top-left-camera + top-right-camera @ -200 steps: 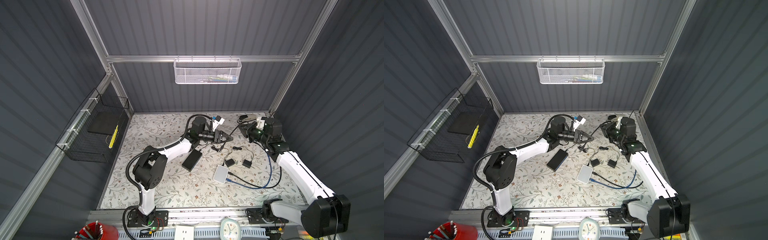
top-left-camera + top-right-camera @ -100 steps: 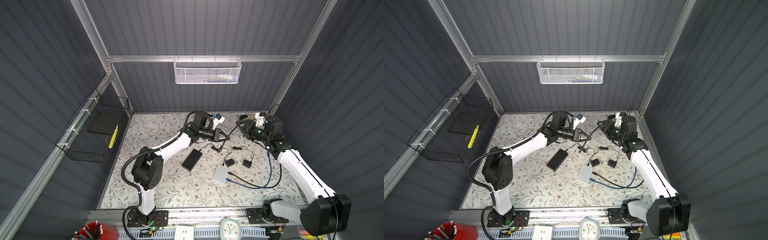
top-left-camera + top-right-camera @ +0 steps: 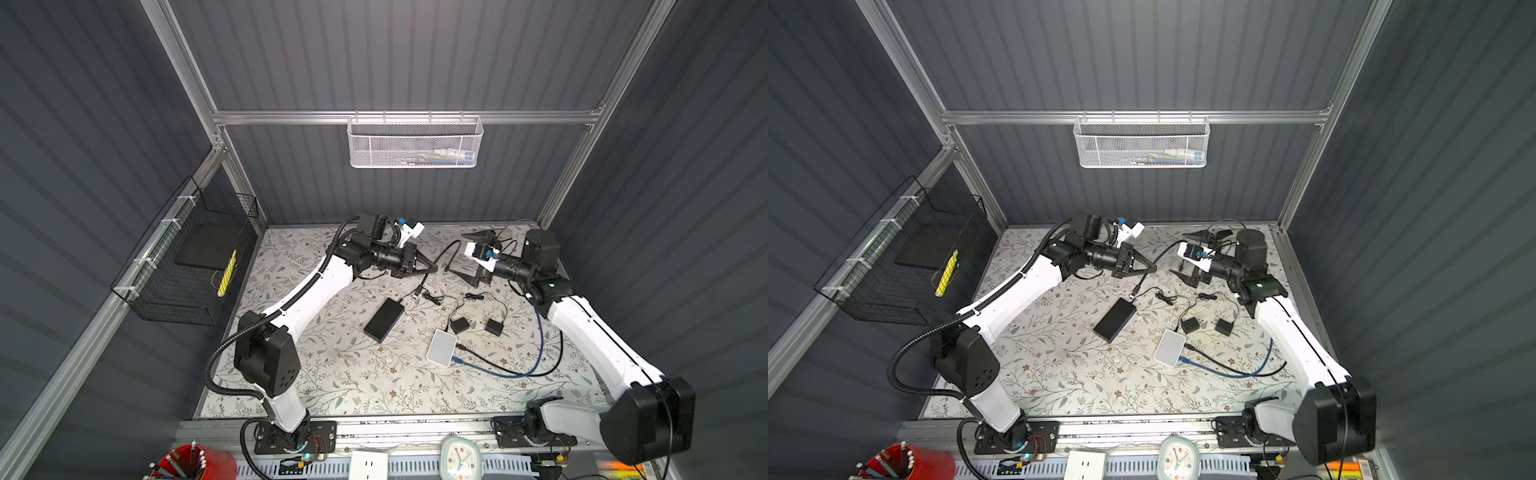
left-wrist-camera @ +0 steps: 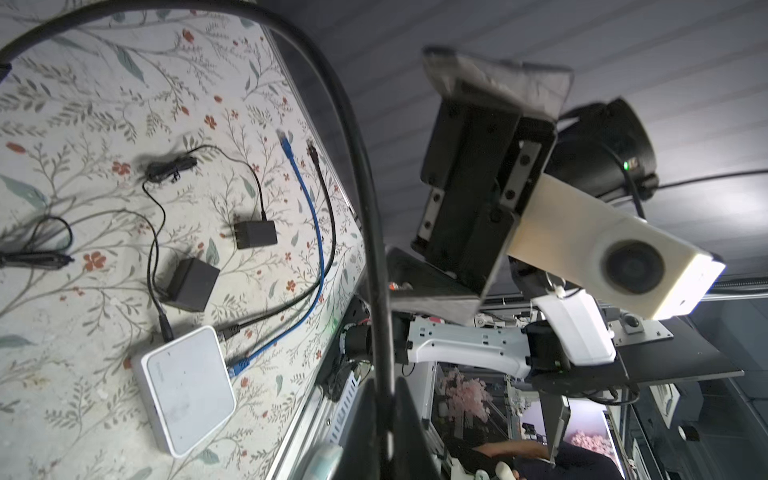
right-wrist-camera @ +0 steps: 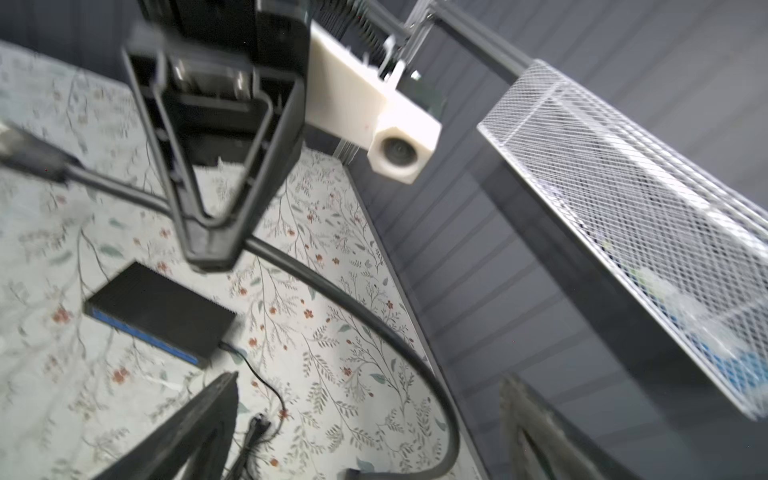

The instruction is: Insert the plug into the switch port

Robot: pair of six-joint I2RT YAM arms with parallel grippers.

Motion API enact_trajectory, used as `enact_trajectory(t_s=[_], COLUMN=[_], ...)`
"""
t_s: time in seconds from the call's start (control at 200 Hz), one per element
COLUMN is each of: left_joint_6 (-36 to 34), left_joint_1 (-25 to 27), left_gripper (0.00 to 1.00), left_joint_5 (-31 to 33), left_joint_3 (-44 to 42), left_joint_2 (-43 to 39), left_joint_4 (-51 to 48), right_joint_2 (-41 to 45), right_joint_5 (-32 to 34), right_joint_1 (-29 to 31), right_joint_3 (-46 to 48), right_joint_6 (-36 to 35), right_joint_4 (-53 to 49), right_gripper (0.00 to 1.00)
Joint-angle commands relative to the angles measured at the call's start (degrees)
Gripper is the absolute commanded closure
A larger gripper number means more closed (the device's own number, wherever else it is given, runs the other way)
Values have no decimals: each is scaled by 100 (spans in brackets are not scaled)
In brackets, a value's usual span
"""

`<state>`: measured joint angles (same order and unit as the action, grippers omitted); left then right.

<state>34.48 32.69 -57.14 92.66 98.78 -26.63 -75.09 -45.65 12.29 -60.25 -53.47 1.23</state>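
Observation:
My left gripper (image 3: 430,268) (image 3: 1152,268) (image 4: 384,419) hovers above the mat, shut on a black cable (image 4: 365,187). The cable's plug (image 3: 417,294) (image 5: 25,153) dangles just below it. Beneath the plug the switch (image 3: 384,320) (image 3: 1115,320) (image 5: 158,316), a flat black box with a blue port strip, lies on the mat. My right gripper (image 3: 467,257) (image 3: 1185,256) (image 5: 365,415) faces the left one, open and holding nothing. The cable's other stretch (image 5: 415,361) arcs between its spread fingers.
A white box (image 3: 441,347) with a black and a blue cable plugged in lies right of the switch. Two black adapters (image 3: 460,325) (image 3: 493,327) with thin leads sit beside it. A white mesh basket (image 3: 415,143) hangs on the back wall. A black wire basket (image 3: 187,266) hangs at the left.
My right gripper has opened and let go of the cable. My left gripper has closed on it and now carries it alone.

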Motion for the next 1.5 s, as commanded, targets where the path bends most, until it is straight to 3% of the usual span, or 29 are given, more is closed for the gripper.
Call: enact_trajectory(t_s=[0.0, 0.15, 0.25, 0.295, 0.34, 0.5, 0.575, 0.655, 0.735, 0.9, 1.01, 1.121, 1.216, 1.281, 1.401, 1.496], left_joint_6=[-408, -461, -536, -539, -505, -294, -440, -944, -2071, -5560, -7105, -8264, -8825, -9022, -9067, -8998], left_joint_1=[-17, -21, -33, -60, -90, -216, -409, -774, -960, -948, -940, -940, -889, -620, -291, -215], left_gripper=[100, 100, 100, 100, 100, 98, 55, 24, 1, 0, 0, 0, 0, 0, 0, 7], left_joint_5=[-179, -143, -91, -38, 0, 438, 1116, 1940, 3124, 3661, 4074, 3880, 3238, 3271, 3109, 2875], left_joint_3=[185, 156, 155, 147, 138, 207, 478, 590, 55, -1778, -2381, -2343, -2162, -2130, -1950, -1654], left_joint_2=[-123, -105, -88, -83, -59, -6, -199, -779, -1725, -3223, -3805, -4027, -3865, -3645, -3078, -2529], left_joint_4=[-747, -844, -955, -982, -986, -948, -1175, -1056, -468, 446, 499, 7, -559, -633, -494, -593], right_joint_2=[-320, -738, -793, -784, -758, -637, -602, -740, -1113, -1981, -2318, -2324, -2397, -2518, -2735, -2791], right_joint_5=[128, 535, 542, 541, 525, 488, 554, 695, 120, -537, -287, 25, 34, 41, 10, -19], right_joint_1=[235, 557, 675, 699, 713, 765, 755, 691, 437, 190, 276, 350, 449, 570, 731, 798], right_joint_3=[-585, -932, -1095, -1151, -1173, -1072, -1277, -1879, -2573, -3302, -3247, -2964, -2961, -3061, -3262, -3333], right_joint_6=[-1784, -2072, -2112, -2073, -1910, -1967, -1850, -1254, -952, -575, -313, -70, -106, -185, -242, -301], right_joint_4=[-662, -892, -1141, -1267, -1290, -1565, -2106, -3130, -4466, -6329, -6684, -6525, -6522, -6619, -6741, -6808], right_gripper=[7, 20, 40, 64, 100, 100, 100, 100, 100, 100, 100, 100, 100, 100, 100, 100])
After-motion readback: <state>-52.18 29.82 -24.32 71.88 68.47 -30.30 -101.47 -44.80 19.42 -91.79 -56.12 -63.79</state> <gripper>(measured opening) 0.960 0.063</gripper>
